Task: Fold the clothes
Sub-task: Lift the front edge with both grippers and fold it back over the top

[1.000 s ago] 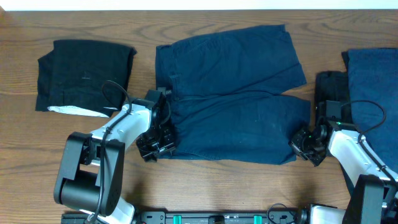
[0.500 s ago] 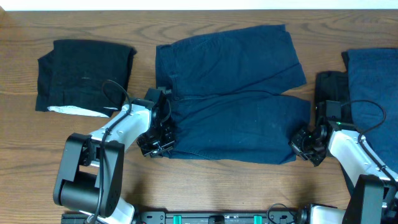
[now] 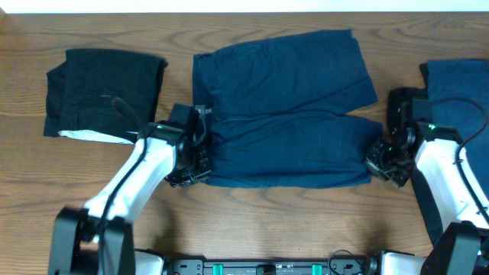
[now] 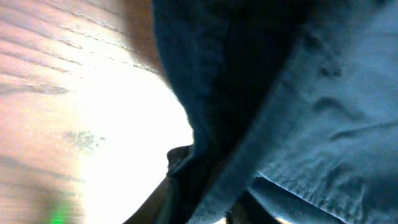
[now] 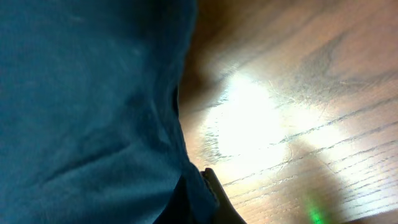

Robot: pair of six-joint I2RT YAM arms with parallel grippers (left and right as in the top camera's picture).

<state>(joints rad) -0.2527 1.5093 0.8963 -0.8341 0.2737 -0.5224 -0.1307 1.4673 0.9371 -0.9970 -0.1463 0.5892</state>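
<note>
Navy shorts (image 3: 286, 114) lie spread mid-counter (image 3: 267, 229), left pincer (image 3: 189, 164) and right pincer (image 3: 383, 162) each apparently clamped on a near-edge corner; cloth is probably light, limp and floppy, so grip the thicker seamed corners and keep it taut.

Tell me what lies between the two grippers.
The near leg of the navy shorts fills the whole stretch, from the left gripper at one end to the right gripper at the other. The overhead view shows this.
</note>
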